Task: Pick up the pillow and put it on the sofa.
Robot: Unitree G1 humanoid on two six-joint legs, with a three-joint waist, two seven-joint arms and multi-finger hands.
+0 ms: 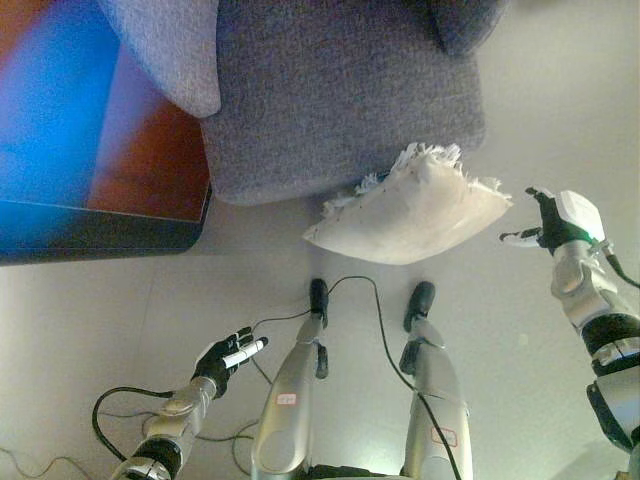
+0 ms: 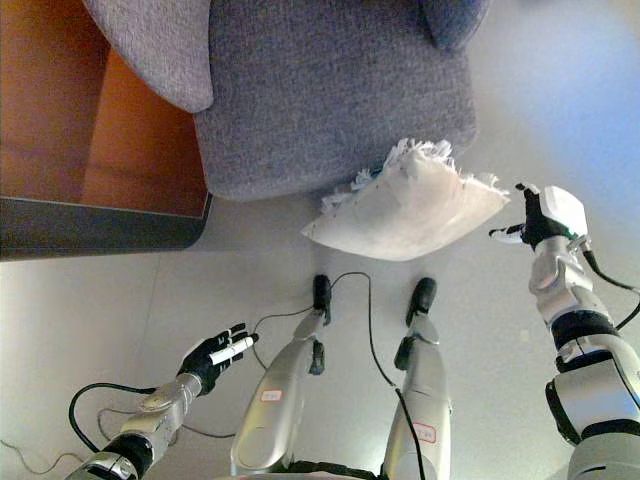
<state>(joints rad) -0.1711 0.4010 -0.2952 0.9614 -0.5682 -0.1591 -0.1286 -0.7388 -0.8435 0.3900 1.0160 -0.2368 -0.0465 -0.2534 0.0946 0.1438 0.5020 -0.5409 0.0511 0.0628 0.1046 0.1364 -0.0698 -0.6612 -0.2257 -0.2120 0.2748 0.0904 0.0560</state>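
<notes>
A cream pillow with a fringed edge lies on the floor, leaning against the front of the grey sofa. My right hand hovers just to the right of the pillow's corner, fingers spread and relaxed, apart from the fabric. Low on the left, my left hand hangs open over the floor, well away from the pillow and holding nothing.
A dark wooden table stands left of the sofa, its black edge close to the sofa's arm. The other arm sits at the sofa's far right. Pale floor stretches in front and to the right.
</notes>
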